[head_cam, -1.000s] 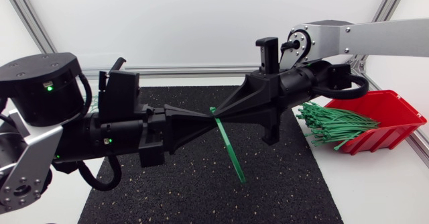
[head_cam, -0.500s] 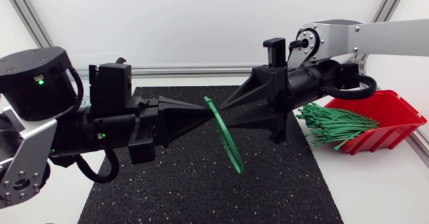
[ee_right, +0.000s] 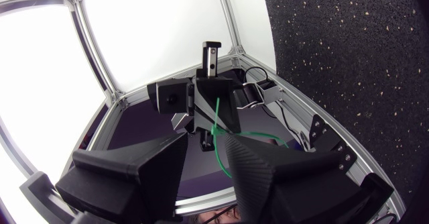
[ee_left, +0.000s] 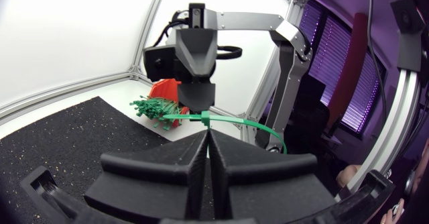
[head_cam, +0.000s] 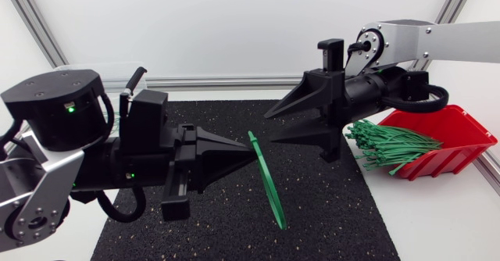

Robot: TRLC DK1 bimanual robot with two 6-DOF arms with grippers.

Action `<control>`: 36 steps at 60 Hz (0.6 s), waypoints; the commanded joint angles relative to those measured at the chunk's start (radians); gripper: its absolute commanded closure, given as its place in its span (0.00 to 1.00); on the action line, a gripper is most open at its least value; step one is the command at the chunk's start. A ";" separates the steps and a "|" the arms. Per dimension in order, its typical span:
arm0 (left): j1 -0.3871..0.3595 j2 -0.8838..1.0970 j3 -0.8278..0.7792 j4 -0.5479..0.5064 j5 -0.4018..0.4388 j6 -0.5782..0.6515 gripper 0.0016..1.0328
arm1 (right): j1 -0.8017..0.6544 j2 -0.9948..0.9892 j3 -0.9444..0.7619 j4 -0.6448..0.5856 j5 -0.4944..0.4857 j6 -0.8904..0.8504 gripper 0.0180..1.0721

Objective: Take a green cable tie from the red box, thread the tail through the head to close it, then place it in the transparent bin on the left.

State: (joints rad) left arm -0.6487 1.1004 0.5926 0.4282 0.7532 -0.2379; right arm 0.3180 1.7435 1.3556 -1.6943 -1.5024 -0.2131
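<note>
Left gripper (head_cam: 250, 148): fingers pressed together, pinching one green cable tie (head_cam: 267, 184) just below its head. It is held over the black mat (head_cam: 328, 206), well apart from the red box (head_cam: 457, 128).
Cable tie tail: looped back through the head, its tip sticking out past it; the loop hangs down from the grip.
Right gripper (head_cam: 270, 129): fingers spread with nothing held. It sits between the tie and the red box, tips near the tie's head, apart from it.
Bundle of green cable ties (head_cam: 391, 145): spills over the red box's rim on the side facing the right gripper.
</note>
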 commanded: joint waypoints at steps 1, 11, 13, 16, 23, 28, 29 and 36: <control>-0.031 -0.002 -0.031 -0.009 0.017 0.055 0.96 | 0.016 0.036 0.010 -0.068 0.004 -0.016 0.57; -0.046 0.001 -0.036 -0.026 0.015 0.115 0.96 | 0.066 0.056 0.010 -0.061 0.034 -0.016 0.58; -0.045 0.001 -0.036 -0.026 0.015 0.123 0.96 | 0.076 0.062 0.010 -0.059 0.045 -0.016 0.58; -0.040 -0.002 -0.039 -0.026 0.015 0.140 0.96 | 0.092 0.071 0.007 -0.057 0.056 -0.017 0.58; -0.023 -0.010 -0.039 -0.028 0.015 0.163 0.96 | 0.104 0.076 0.004 -0.057 0.065 -0.043 0.65; -0.019 -0.014 -0.047 -0.029 0.015 0.176 0.96 | 0.102 0.076 0.002 -0.057 0.065 -0.054 0.66; -0.019 -0.014 -0.048 -0.029 0.015 0.178 0.96 | 0.102 0.076 0.002 -0.057 0.065 -0.055 0.66; -0.020 -0.014 -0.059 -0.029 0.015 0.184 0.96 | 0.104 0.076 0.000 -0.057 0.065 -0.057 0.67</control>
State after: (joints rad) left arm -0.6754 1.0973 0.5671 0.3992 0.7704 -0.0769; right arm 0.4137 1.8015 1.3556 -1.6936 -1.4414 -0.2481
